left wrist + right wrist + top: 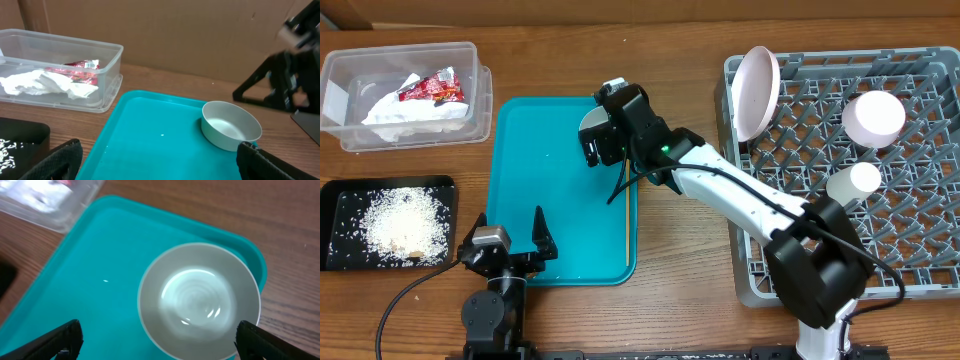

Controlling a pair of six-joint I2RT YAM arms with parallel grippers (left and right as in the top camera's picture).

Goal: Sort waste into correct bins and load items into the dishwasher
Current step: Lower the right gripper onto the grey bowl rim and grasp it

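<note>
Wooden table (680,40); dish rack (920,235) visible overhead and at the right edge of the left wrist view, bowl (200,300) in wrist views

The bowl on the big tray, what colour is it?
Greyish white; the bowl shows best in the right wrist view.

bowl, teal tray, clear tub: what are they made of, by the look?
Bowl: greyish-white, glossy; bright reflections in its well suggest glazed ceramic or melamine, cannot tell which.
Teal tray: probably moulded plastic, smooth, uniform colour, rounded raised rim.
Clear tub: thin transparent plastic; its contents show through the wall.
</note>
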